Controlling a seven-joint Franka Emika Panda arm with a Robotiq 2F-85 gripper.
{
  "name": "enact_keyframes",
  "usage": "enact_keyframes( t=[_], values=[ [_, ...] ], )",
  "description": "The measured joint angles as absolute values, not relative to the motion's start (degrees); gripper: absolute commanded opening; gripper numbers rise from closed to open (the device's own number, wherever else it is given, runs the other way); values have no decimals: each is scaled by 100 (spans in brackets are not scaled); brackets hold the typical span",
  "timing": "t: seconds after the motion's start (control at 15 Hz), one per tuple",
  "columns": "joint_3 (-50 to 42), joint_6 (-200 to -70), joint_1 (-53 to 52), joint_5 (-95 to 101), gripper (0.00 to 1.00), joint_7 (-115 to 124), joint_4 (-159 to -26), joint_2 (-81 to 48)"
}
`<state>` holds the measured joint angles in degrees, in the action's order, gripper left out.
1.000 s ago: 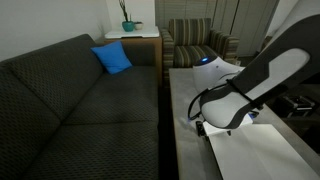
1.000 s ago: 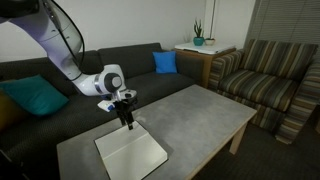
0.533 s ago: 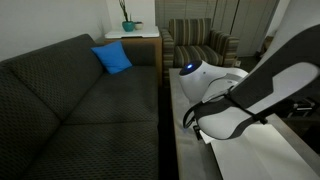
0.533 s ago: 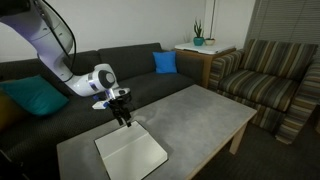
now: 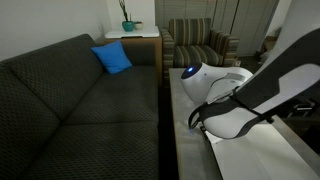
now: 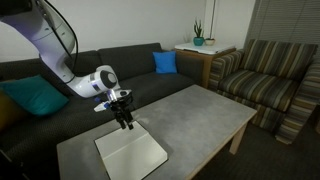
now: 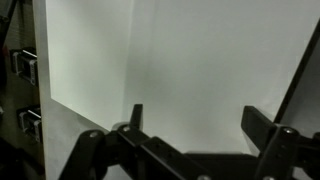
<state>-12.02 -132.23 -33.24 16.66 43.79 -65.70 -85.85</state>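
while the gripper (image 6: 125, 121) hangs spread over its edge, the white board (image 6: 133, 153) looks flat and stiff, best pinched there.

A living room or lounge is shown. A long dark sofa (image 5: 70, 90) is seen along the left of the frame, with a blue cushion (image 5: 113, 58) set on it. A striped armchair (image 6: 268, 80) is placed at the right, a potted plant (image 6: 198, 38) on a side table (image 6: 203, 50) near the top, and a low grey table (image 6: 190, 115) at the centre.
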Motion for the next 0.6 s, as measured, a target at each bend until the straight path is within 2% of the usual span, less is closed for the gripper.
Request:
enact_keyframes(
  t=[0.6],
  values=[
    [-631, -13670, -2757, 1412, 100, 4418, -6609, -8586]
  ],
)
